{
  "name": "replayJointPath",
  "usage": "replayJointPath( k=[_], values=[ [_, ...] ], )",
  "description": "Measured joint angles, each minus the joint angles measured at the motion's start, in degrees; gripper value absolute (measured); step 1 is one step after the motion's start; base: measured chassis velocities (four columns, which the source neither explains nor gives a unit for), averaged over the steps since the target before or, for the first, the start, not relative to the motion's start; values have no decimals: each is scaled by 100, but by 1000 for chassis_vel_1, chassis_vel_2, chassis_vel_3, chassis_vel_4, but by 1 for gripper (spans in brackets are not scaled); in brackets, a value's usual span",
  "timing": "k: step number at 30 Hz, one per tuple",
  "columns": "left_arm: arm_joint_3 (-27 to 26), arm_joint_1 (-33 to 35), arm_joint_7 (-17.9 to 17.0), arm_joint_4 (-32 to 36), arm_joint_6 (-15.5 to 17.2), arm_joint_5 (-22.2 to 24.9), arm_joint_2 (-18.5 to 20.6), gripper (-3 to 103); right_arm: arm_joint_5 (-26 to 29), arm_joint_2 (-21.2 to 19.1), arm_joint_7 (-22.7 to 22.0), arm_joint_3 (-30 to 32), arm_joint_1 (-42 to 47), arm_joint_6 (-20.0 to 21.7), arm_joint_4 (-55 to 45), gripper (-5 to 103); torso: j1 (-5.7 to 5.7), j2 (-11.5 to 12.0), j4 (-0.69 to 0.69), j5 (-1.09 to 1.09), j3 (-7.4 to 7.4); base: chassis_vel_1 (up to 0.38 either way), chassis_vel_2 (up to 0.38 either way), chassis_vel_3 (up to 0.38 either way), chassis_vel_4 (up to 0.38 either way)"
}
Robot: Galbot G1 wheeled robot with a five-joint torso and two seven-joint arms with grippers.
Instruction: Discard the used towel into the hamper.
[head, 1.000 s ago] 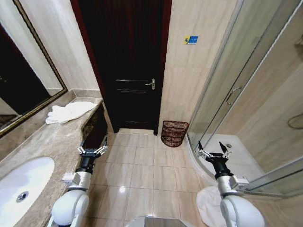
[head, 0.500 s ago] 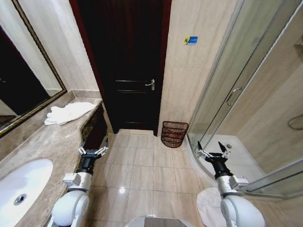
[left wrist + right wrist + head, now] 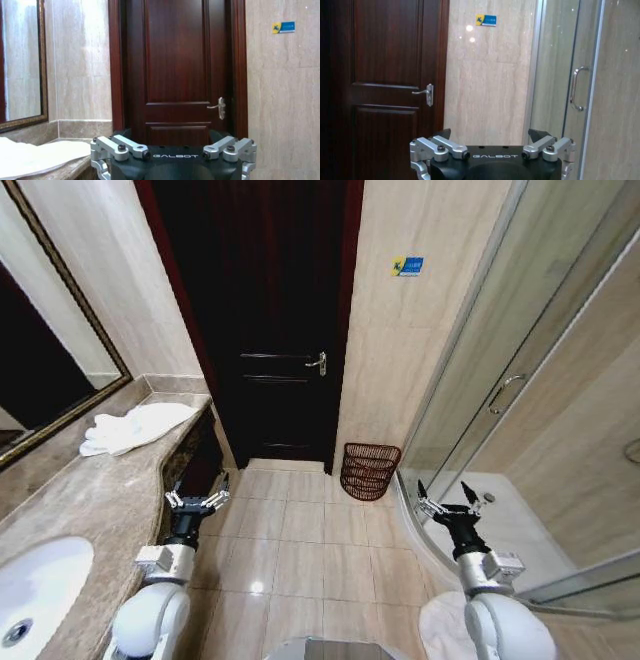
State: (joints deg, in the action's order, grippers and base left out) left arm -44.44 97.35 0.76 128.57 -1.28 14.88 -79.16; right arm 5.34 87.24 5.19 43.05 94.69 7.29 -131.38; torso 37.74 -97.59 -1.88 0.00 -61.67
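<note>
White cloth — the towel (image 3: 135,427) lies on the marble counter (image 3: 90,500) ahead and to the left of the left gripper (image 3: 196,501), its length running toward the door. Both claws hang wide and empty; the left arm is nearer, the right gripper (image 3: 446,505) closer to the hamper (image 3: 369,471) — on the floor by the door

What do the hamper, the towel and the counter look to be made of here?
The hamper by the door looks like dark reddish-brown wire or wicker: thin vertical ribs with gaps between; which of the two is unclear. The towel looks like soft white terry cloth, lying in crumpled folds. The counter looks like polished brown-grey marble or similar stone, veined and slightly glossy.
</note>
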Motion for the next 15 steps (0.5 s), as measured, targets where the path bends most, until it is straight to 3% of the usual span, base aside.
replayJointPath(
  k=[15],
  values=[
    [-15,87,321,0,-30,-50,-89,100,-3,-12,-3,-7,45,-75,99,100,2,0,0,0,0,-50,90,92,-66]
  ],
)
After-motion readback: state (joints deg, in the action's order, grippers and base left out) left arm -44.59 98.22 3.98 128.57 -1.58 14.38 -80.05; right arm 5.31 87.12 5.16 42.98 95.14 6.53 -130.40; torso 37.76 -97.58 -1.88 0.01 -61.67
